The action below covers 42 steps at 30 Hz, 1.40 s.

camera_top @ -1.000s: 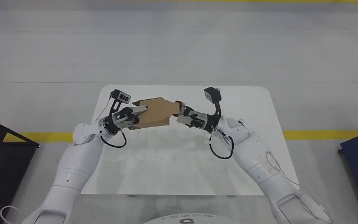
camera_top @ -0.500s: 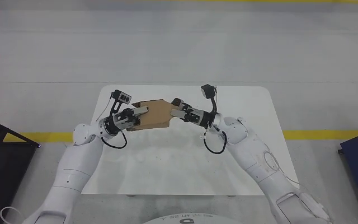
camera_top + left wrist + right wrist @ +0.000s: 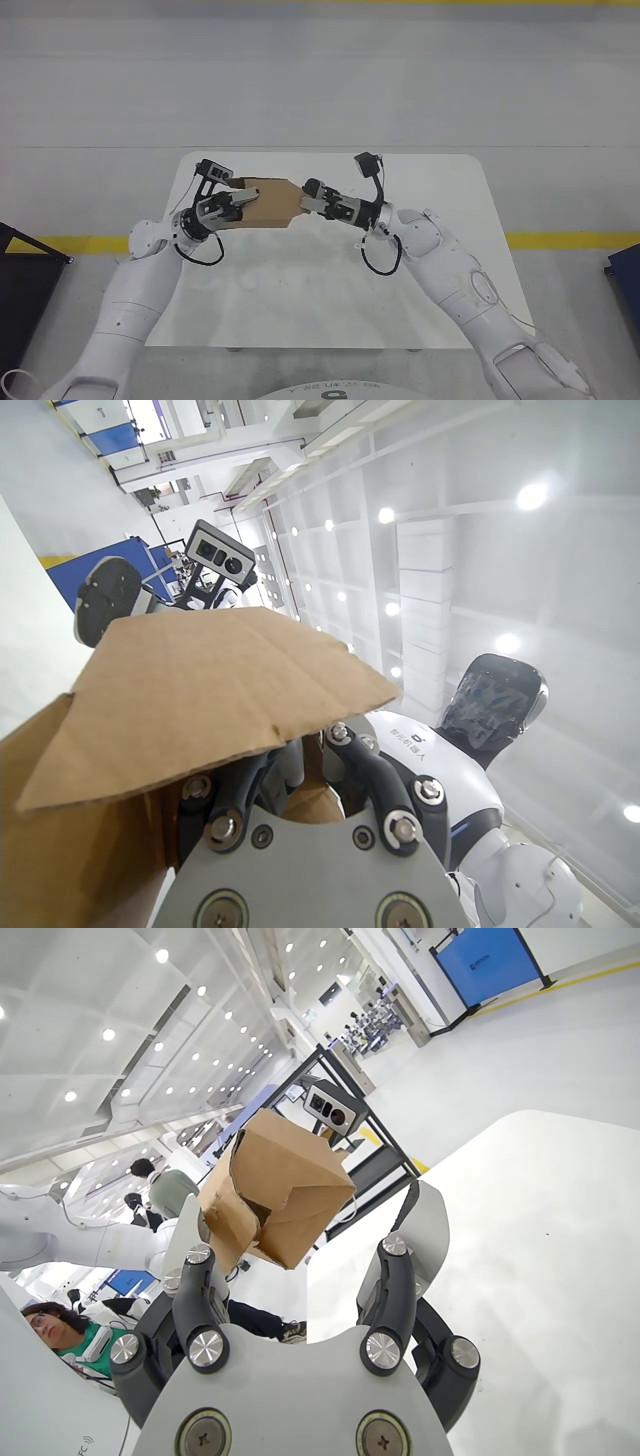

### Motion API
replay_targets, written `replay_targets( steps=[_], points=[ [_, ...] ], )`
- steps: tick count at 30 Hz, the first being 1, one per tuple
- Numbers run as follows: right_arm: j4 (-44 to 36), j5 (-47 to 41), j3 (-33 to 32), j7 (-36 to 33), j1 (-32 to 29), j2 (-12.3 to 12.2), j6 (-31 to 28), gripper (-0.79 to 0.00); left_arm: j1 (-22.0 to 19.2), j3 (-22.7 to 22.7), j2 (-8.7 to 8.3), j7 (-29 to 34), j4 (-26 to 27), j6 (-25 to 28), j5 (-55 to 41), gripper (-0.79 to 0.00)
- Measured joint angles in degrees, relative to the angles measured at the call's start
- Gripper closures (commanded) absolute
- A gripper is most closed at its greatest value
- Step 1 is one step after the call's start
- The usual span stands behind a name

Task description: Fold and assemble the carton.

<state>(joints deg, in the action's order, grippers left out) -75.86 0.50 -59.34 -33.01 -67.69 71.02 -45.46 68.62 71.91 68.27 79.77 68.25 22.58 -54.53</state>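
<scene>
The brown corrugated carton (image 3: 270, 201) is hanging over the far left part of the white table (image 3: 440, 260), with its long axis running left to right between the two arms. The left gripper (image 3: 238, 201) is pinching the carton's left end. In the left wrist view its fingers are sitting close together on a cardboard wall, while a broad flap (image 3: 215, 680) with a raw fluted edge is fanning out above them. The right gripper (image 3: 311, 191) is waiting just at the carton's right end with its jaws spread wide, so the box is lying to its left, end-on. That makes the right arm the nearer one to the unfinished closure. From the right wrist view, the end flaps (image 3: 305, 1213) are meeting in a rough, overlapped fold with a dark gap showing at the middle. One ragged, crumpled flap (image 3: 227, 1233) is sticking out beside one of the open fingers (image 3: 192, 1223), apparently touching it. The board is looking matte, stiff along its panels and soft at the creases, and its corners are already forming a squared tube. Judging from this, the coming move is turning on the right gripper pressing leftward along the carton's axis to seat that loose flap while the left grip is bracing the far end. A push off that axis is likely to skew the box or buckle the flap.
</scene>
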Motion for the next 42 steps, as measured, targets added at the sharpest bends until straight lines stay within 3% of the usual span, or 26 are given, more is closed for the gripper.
replay_targets(
  steps=[8,13,21,25,35,42],
  points=[
    [-0.44,3.77,1.09,-0.90,0.44,-0.06,2.87,-0.536,-0.17,-0.15,0.16,0.58,-0.22,-0.34,-0.14,0.000],
    [-0.46,6.39,2.41,0.98,1.09,0.31,4.89,-0.557,-0.22,-0.47,0.25,0.27,0.20,-0.58,0.71,0.000],
    [-0.25,4.03,1.52,1.81,0.45,0.07,1.83,-0.628,-0.13,-0.07,0.17,0.11,0.24,-1.07,1.57,0.000],
    [-0.09,4.96,2.07,0.78,0.98,0.07,3.34,-0.653,-0.03,-0.22,0.04,0.40,0.78,-1.23,3.69,0.000],
    [0.71,9.14,4.84,1.89,2.91,0.81,8.49,-0.640,0.25,-1.09,-0.02,0.16,1.91,-0.01,7.26,0.000],
    [0.76,7.35,2.48,3.98,1.42,0.28,4.52,-0.622,-0.07,-0.10,-0.12,0.45,0.22,0.68,5.83,0.000]
  ],
)
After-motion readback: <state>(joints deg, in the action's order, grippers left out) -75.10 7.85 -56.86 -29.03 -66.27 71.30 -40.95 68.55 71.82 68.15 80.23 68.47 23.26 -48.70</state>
